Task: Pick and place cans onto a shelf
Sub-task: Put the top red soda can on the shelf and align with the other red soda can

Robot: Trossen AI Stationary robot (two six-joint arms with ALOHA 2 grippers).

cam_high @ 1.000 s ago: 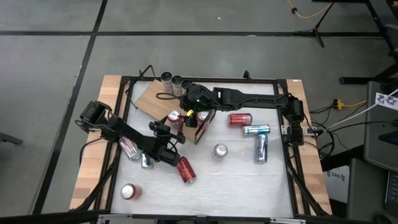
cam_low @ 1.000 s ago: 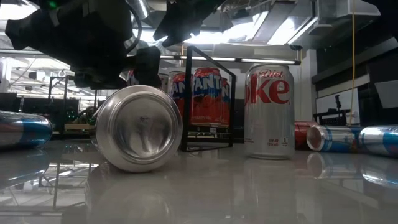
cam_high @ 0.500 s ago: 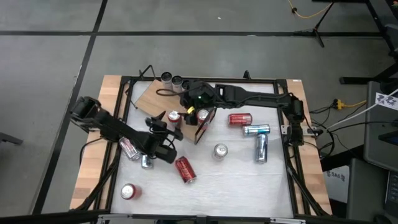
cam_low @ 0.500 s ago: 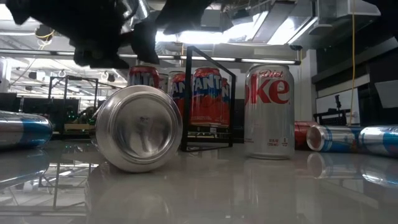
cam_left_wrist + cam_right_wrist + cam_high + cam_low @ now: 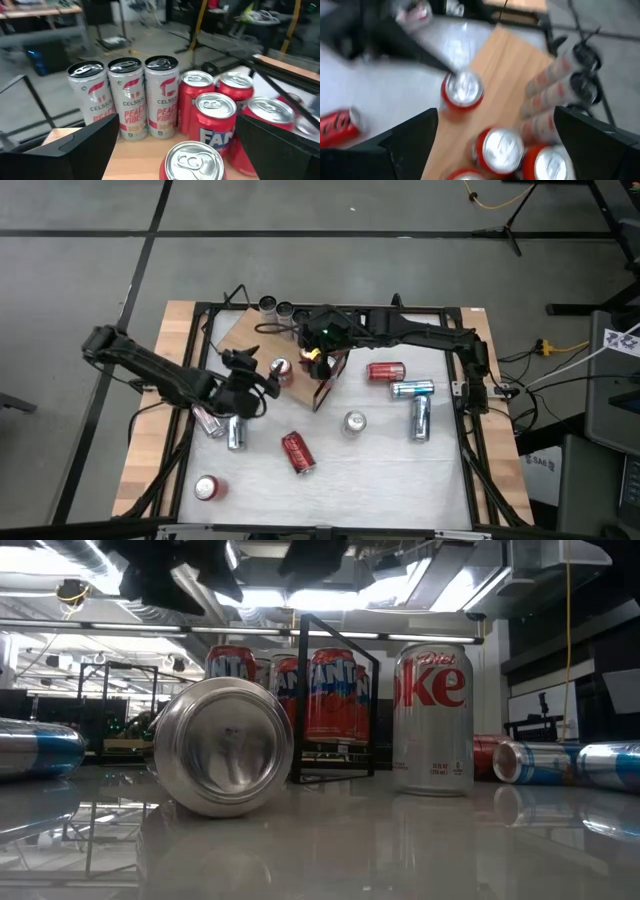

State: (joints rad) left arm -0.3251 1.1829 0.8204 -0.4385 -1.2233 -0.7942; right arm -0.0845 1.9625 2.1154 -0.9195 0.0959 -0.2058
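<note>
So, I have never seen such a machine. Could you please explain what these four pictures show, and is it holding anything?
It is a robot with two dark arms at a white table. One picture looks down from above, one looks level across the tabletop, and two come from cameras on the wrists. The left pincer and the right pincer are both open and hold nothing. Several cans stand on the wooden shelf; a red can and other cans lie on the table.
</note>
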